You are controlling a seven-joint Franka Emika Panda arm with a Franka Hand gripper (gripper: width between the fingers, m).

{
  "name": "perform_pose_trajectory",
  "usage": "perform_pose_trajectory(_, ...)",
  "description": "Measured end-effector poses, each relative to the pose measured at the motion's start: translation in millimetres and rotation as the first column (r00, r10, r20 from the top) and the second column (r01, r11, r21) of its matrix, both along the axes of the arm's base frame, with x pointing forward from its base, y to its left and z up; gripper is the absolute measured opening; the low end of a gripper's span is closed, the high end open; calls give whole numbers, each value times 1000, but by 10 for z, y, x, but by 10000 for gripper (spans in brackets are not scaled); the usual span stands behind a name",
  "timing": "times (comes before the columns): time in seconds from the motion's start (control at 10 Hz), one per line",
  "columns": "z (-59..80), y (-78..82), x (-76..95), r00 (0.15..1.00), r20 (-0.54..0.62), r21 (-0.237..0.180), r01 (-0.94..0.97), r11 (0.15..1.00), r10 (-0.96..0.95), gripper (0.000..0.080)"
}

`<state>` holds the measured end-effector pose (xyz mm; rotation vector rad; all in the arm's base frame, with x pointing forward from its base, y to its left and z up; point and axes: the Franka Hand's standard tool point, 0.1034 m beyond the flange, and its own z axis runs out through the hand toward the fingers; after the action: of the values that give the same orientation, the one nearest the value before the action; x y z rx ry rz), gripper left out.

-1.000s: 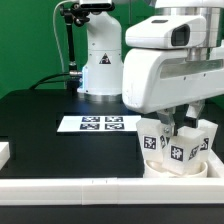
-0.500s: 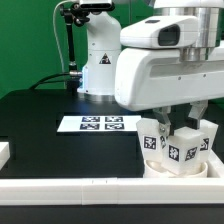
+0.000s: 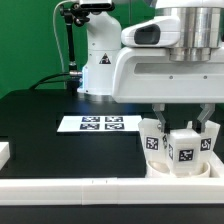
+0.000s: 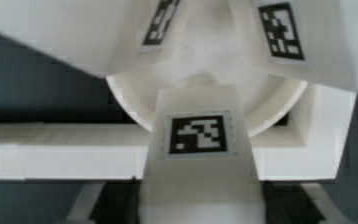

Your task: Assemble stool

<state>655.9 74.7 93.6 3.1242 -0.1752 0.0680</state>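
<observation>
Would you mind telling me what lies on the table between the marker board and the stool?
Nothing: in the exterior view, only bare black table separates the marker board from the stool.

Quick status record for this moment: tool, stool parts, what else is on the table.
tool: shut on the front leg
legs: three upright on the seat
seat: at the exterior view's right, against the front rail
front leg, wrist view: tag facing camera, seat rim behind it
marker board: flat at table centre, apart from the stool
</observation>
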Motion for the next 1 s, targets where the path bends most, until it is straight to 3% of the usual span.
perform_pose_trajectory(0.2, -1, 26, -9, 962, 0, 15, 274, 962, -274, 335)
perform_pose_trajectory(0.5, -4, 60, -20, 861, -5, 26, 508, 861, -508, 335)
perform_pose_trajectory(1.0, -25, 125, -42, 600, -22, 40, 800, 599, -800, 337)
